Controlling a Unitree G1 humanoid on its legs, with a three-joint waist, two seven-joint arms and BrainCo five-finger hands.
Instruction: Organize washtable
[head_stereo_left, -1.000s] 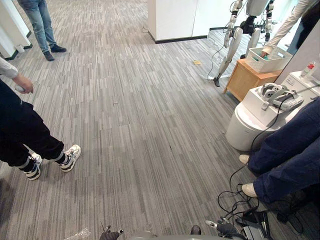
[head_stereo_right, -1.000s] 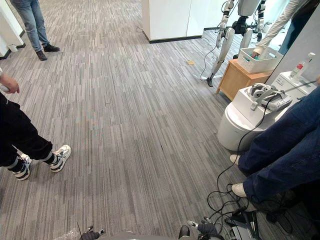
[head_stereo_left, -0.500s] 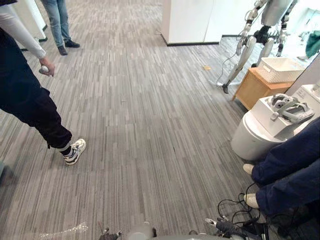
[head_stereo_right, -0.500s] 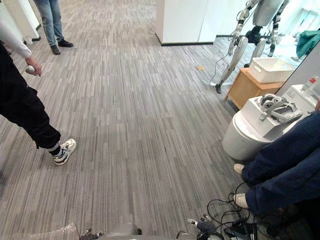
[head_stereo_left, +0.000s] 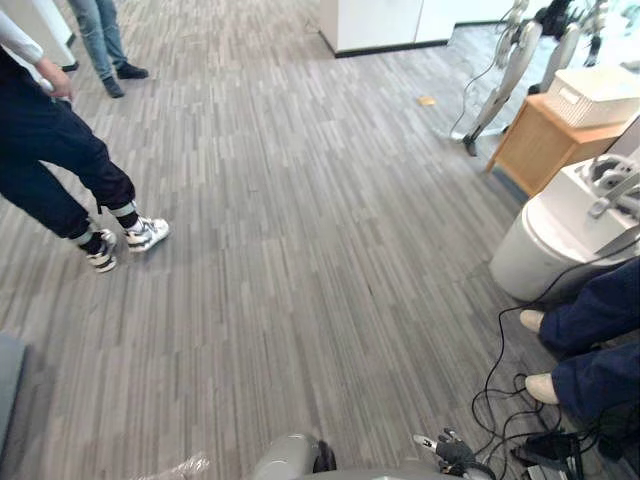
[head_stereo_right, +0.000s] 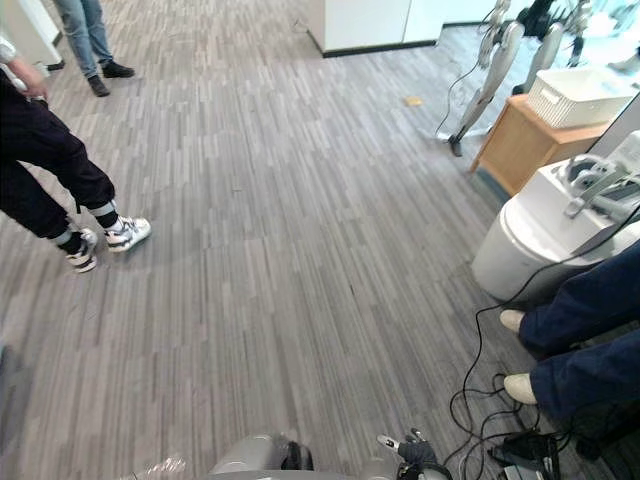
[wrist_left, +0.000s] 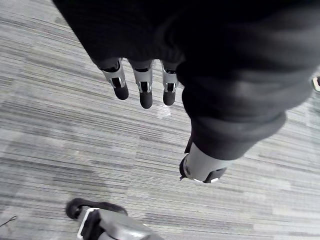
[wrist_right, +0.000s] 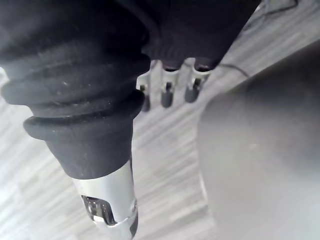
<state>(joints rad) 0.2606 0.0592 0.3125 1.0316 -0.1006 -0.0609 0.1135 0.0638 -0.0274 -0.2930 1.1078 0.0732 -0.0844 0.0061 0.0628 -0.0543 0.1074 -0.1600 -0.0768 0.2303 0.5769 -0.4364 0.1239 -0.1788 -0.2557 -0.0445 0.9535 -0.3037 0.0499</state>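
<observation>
Over at the far right of the head views stands the wooden bench (head_stereo_left: 535, 140) with a white basket (head_stereo_left: 598, 95) on top. That is the nearest thing to a washtable I can see, and it is well apart from both hands. I can't tell what lies in the basket.

My left hand (wrist_left: 145, 90) hangs above the grey striped carpet (head_stereo_left: 300, 250). Its fingers are straight and point down, with nothing in them. My right hand (wrist_right: 167, 92) is the same: fingers relaxed and loose over the carpet, and empty.

Nearer than the bench on the right sits a white drum-shaped unit (head_stereo_left: 545, 240) with a grey headset-like device (head_stereo_left: 615, 180) resting on it. Just beside that unit are the legs of a standing person in navy trousers (head_stereo_left: 595, 340) and pale shoes.

Behind the bench I see the silver legs of another humanoid (head_stereo_left: 505, 70), and a white partition (head_stereo_left: 385, 20) stands at the back. On the left, a person in dark trousers (head_stereo_left: 50, 170) stands on the carpet in white-and-black sneakers (head_stereo_left: 145, 233). Further back on the left is a second person in jeans (head_stereo_left: 100, 35).
</observation>
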